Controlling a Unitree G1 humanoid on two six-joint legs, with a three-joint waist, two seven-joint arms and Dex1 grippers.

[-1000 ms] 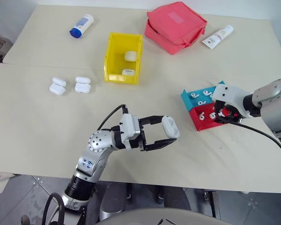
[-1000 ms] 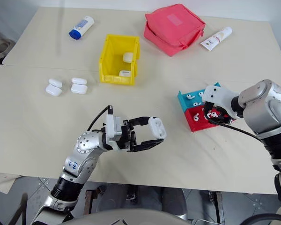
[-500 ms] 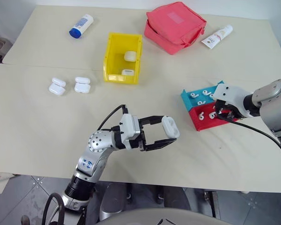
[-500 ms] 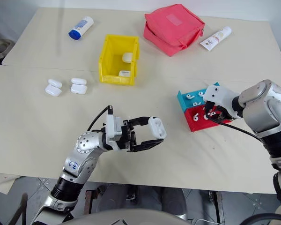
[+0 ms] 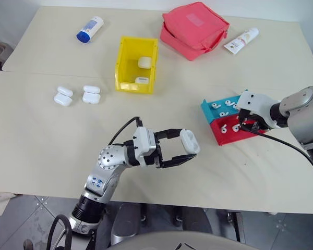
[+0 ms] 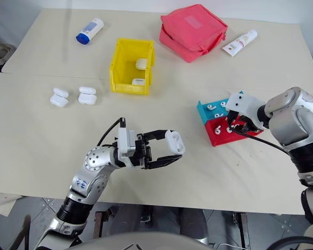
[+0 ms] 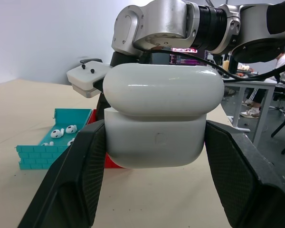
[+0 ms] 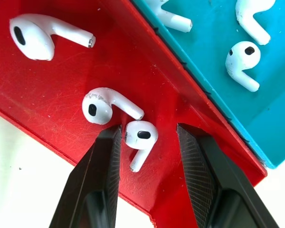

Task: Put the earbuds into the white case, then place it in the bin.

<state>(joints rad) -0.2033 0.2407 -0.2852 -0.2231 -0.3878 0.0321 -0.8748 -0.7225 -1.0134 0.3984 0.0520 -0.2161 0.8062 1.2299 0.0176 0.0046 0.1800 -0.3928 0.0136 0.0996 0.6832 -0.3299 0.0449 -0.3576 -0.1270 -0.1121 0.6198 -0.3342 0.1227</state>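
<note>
A: The right gripper (image 8: 147, 156) is down in the red tray (image 8: 47, 90), its fingers partly spread with an earbud (image 8: 140, 142) lying between them. There's a sliver of red on either side of the bud, so I'd say it isn't pinched yet.

B: And the left gripper (image 5: 190, 151)?

A: Pressed onto the white case (image 7: 156, 116), holding it up over the table (image 5: 36, 146) near the front edge, at about six o'clock. The lid sits open in the wrist view.

B: So we're at picking up the first bud?

A: That's my reading. The case is waiting and the bin (image 5: 126, 62) sits far off at eleven o'clock, with two other cases already inside.

B: What does the next move need?

A: Close squarely on that bud without catching its neighbour (image 8: 104, 107), which lies just beside one finger. Then lift it clear and carry it to the case. The buds are glossy and tiny, so a skewed squeeze could flick one out.
</note>
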